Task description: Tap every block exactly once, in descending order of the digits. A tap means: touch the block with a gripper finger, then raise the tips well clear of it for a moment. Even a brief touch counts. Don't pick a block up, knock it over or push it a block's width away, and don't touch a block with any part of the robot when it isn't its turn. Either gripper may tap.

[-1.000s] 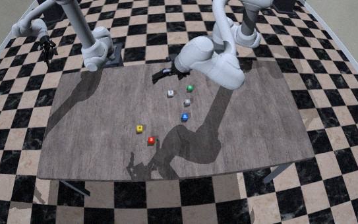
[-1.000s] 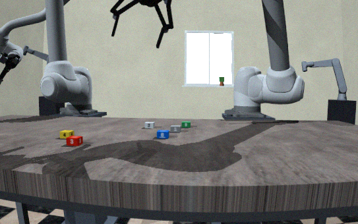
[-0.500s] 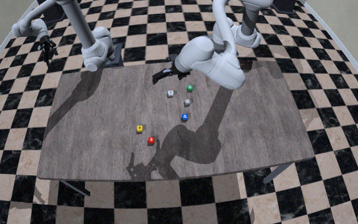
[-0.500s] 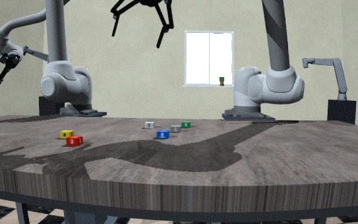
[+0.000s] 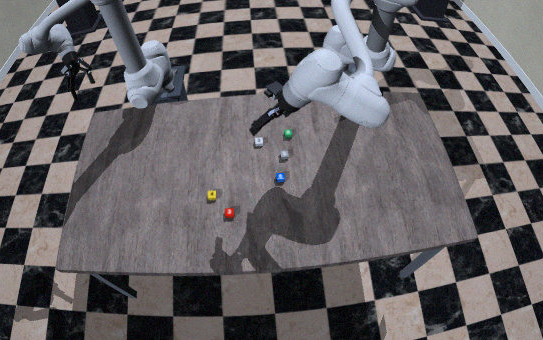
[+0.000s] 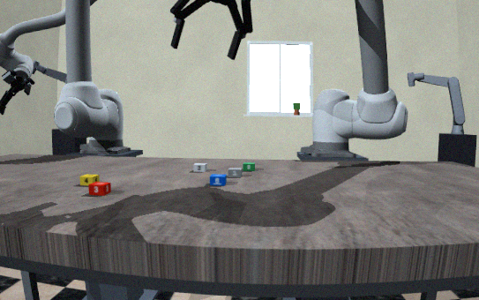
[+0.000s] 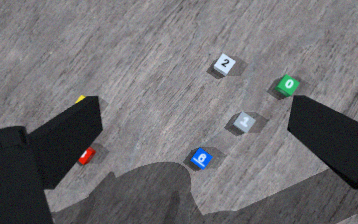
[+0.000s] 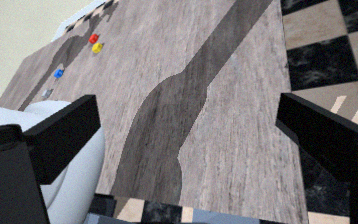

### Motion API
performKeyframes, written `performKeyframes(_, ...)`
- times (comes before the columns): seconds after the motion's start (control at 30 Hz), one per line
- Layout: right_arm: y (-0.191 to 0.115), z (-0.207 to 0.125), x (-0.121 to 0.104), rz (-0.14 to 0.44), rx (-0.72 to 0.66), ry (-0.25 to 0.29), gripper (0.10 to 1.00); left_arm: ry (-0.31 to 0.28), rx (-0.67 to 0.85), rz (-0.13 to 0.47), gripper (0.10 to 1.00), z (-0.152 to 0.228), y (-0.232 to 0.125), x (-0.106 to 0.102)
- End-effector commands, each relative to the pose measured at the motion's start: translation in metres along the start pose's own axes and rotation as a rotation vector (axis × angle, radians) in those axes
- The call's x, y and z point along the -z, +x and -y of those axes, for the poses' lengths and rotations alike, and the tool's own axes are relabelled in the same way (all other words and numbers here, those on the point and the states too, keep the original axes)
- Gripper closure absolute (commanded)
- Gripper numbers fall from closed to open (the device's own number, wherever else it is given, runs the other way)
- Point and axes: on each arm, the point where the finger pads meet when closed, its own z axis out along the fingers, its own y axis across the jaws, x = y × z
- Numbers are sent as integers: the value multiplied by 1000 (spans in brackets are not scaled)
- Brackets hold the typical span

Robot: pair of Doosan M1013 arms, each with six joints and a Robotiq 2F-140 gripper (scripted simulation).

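Observation:
The blue block 6 point(image 5: 280, 177) point(image 6: 218, 180) point(image 7: 201, 158), grey block 1 point(image 5: 284, 155) point(image 7: 244, 122), green block 0 point(image 5: 288, 134) point(image 7: 288, 85) and white block 2 point(image 5: 259, 142) point(image 7: 224, 64) stand apart from each other. The yellow block 4 point(image 5: 212, 195) point(image 6: 89, 180) stands near the red block 3 point(image 5: 229, 213) point(image 6: 100, 189); in the left wrist view the left finger partly hides both. My left gripper point(image 6: 203, 52) point(image 7: 195, 113) is open and empty, high above the table, touching no block. My right gripper point(image 5: 83, 89) point(image 8: 188, 110) is open and empty, off the table's back left in the top view.
The table point(image 5: 134, 225) point(image 6: 370, 207) carries all the blocks. The left arm point(image 5: 339, 85) reaches over its back right in the top view and casts a shadow beside the blue and red blocks. The right arm point(image 5: 129, 40) stands at the back left.

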Motion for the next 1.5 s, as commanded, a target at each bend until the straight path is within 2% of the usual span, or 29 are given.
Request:
performKeyframes(0.0,-5,1,2,24,46,-14,98,3,75,17,98,-8,-8,6)
performKeyframes(0.2,-24,2,7,107,188,-46,98,16,303,61,98,-35,-31,22)
performKeyframes(0.4,-38,3,12,169,289,-66,98,28,447,90,98,-54,-46,32)
performKeyframes(0.47,-38,3,12,169,289,-66,98,28,447,90,98,-54,-46,32)
performKeyframes(0.73,-63,3,24,292,483,-87,98,64,760,143,98,-92,-74,52)
performKeyframes(0.97,-78,3,35,374,605,-93,98,92,937,174,98,-117,-90,63)
performKeyframes(1.03,-78,3,35,374,605,-93,98,92,937,174,98,-117,-90,63)
performKeyframes(1.2,-91,3,46,454,721,-90,98,126,1128,201,98,-142,-104,74)
performKeyframes(1.47,-104,2,59,541,842,-79,98,165,1311,227,98,-168,-119,85)
